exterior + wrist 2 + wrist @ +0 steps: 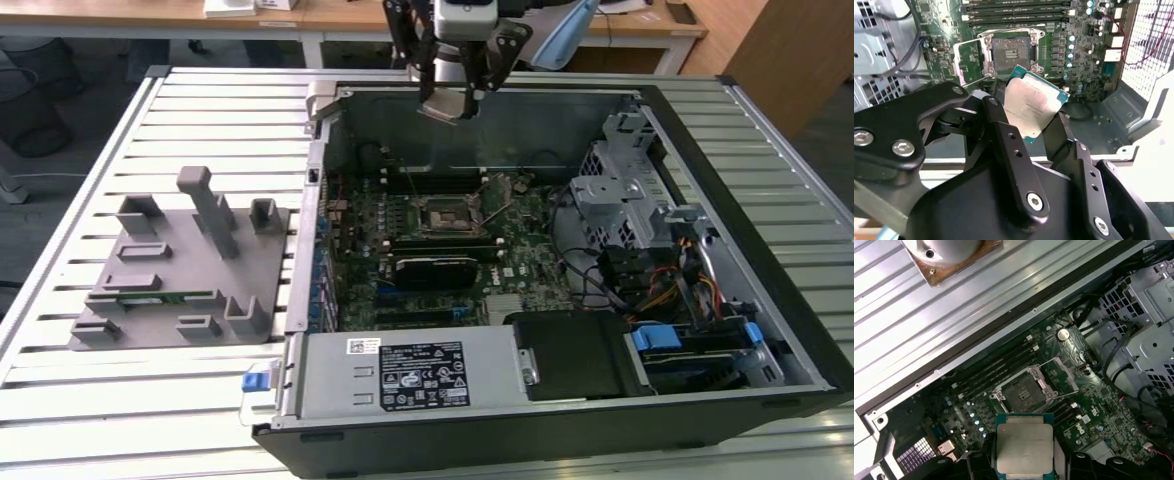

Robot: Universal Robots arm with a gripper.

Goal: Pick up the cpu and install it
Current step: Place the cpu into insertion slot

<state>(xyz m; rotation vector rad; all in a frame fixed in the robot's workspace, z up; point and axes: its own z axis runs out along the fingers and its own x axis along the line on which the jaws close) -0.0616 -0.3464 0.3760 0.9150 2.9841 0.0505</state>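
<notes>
Open case point(534, 440) below; pincer point(451, 98) grips cpu point(1024, 449) edgewise.

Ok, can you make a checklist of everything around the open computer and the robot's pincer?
Surface: slatted metal table with an open computer case lying on it.
Job's things: cpu held tilted in the air above the motherboard. The socket is empty and its frame is flipped open.
Clutter: grey holder block with slots, beside the case on the exterior view's left.
Grippers: pincer shut on the cpu's edges, up over the far side of the case.
Cables: coloured wires and black cables inside the case, away from the socket.
Surroundings: wooden desks behind the table and a mesh bin on the floor.
</notes>
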